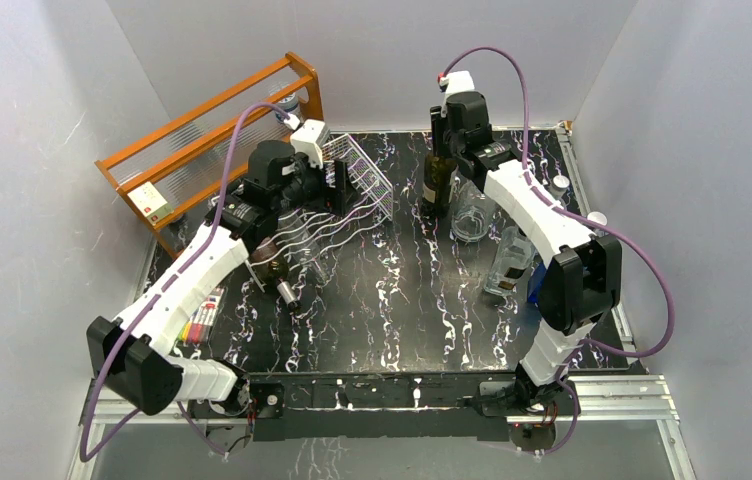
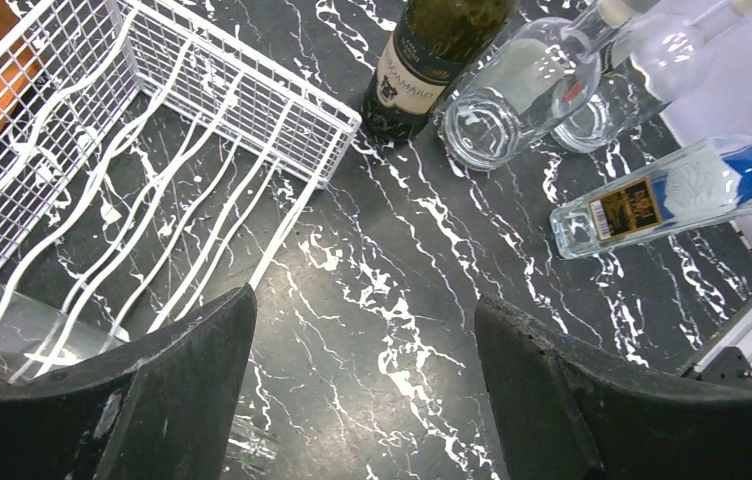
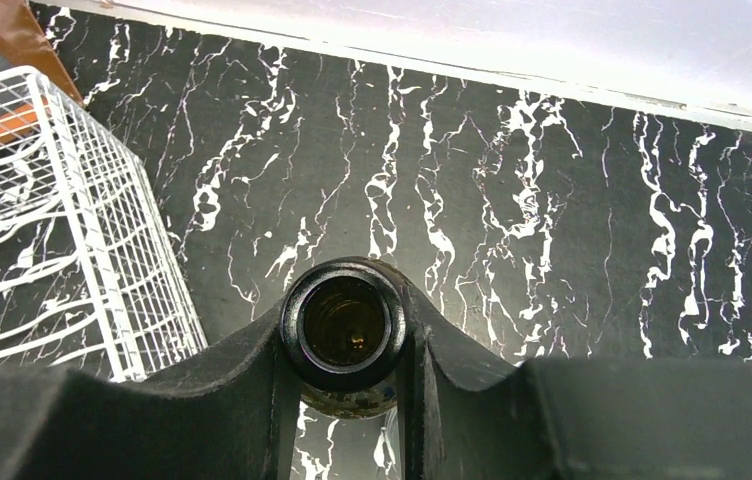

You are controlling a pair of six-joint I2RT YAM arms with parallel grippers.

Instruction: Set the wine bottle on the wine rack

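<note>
Right arm (image 1: 542,220) stretches across the marbled table (image 1: 402,300), its gripper (image 3: 344,338) pinching the neck of the wine bottle (image 1: 439,185), which stands upright. To its left, near, lies the wine rack (image 1: 357,180), with the left gripper (image 2: 362,370) hanging spread over it. Clear bottles (image 1: 470,215) crowd the right side.

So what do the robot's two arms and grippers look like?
The left arm and right arm match: white shells, black joint housings, a purple cable looping along each. A white camera block sits on each wrist. The fingers are broad, matte black wedges.
</note>
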